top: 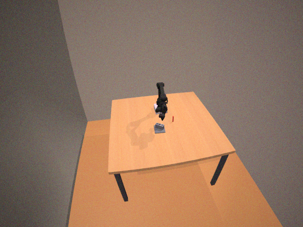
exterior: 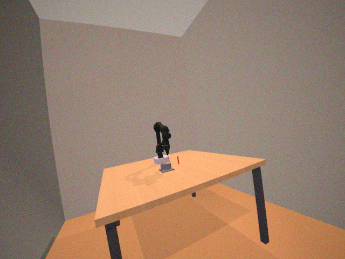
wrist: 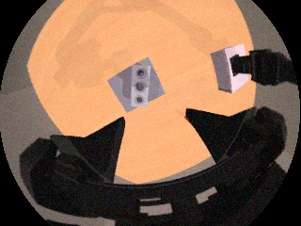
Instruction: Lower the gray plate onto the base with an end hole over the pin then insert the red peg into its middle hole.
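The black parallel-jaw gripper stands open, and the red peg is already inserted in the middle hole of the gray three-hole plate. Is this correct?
Not quite: the red peg stands apart from the gray plate, as the top view shows. The gripper is indeed open.

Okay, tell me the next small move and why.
Probably swing the open gripper over to the red peg: the gray plate sits released on the base, while the peg stands apart from it.
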Robot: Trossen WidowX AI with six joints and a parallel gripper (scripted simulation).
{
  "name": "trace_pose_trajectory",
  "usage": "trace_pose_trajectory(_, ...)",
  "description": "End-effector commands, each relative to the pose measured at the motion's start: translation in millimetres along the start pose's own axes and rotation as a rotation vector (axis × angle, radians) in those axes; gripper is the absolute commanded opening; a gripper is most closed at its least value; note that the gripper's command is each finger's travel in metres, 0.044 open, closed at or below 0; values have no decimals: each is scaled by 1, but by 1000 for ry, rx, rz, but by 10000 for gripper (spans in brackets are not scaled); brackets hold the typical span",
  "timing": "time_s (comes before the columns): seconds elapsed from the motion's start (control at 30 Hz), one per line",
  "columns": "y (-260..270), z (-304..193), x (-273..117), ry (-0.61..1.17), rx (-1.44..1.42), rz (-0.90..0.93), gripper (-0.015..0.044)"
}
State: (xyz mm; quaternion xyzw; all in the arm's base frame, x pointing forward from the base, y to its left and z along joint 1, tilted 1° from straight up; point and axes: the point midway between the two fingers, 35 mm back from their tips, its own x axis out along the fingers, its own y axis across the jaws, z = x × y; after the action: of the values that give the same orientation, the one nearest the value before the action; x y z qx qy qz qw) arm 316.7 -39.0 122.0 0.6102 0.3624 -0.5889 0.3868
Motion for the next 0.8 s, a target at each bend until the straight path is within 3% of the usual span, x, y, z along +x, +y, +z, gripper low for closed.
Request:
trace_pose_trajectory(0.0, -43, -44, -2, 5, -295, -1, 440)
trace_pose_trajectory(0.27, -134, -95, 3, 12, -857, -3, 440)
trace_pose_trajectory(0.53, -136, -96, 3, 12, -869, -3, 440)
trace_pose_trajectory(0.77, -136, -97, 28, 12, -869, -3, 440)
